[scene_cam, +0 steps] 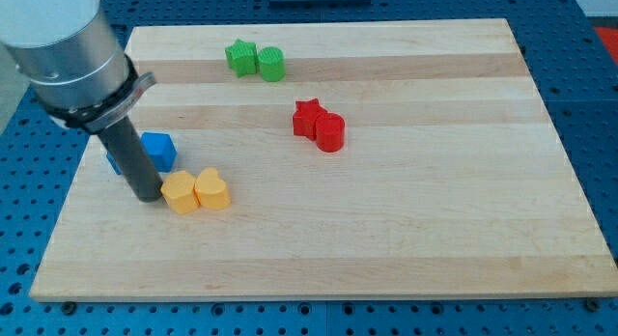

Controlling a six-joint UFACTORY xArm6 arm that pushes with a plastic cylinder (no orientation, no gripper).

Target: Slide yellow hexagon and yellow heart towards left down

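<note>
My tip (pixel 148 195) touches yellow hexagon (pixel 179 192) on its left, yellow heart (pixel 212 189) adjoining; wrong side for a down-left push. No claw fitted.

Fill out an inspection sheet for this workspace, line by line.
Surface: wooden board, pale, lying on a blue perforated base.
Job's things: yellow hexagon and yellow heart side by side, touching, near the board's left edge.
Clutter: blue block just above the yellow pair, partly behind the rod; green star and green cylinder together at the view's top; red star and red cylinder together near the middle.
Grippers: no fingers; my tip sits on the board at the yellow hexagon's left side, close to or touching it.
Cables: nothing seen.
Surroundings: a dark object at the view's top edge, cut off.
</note>
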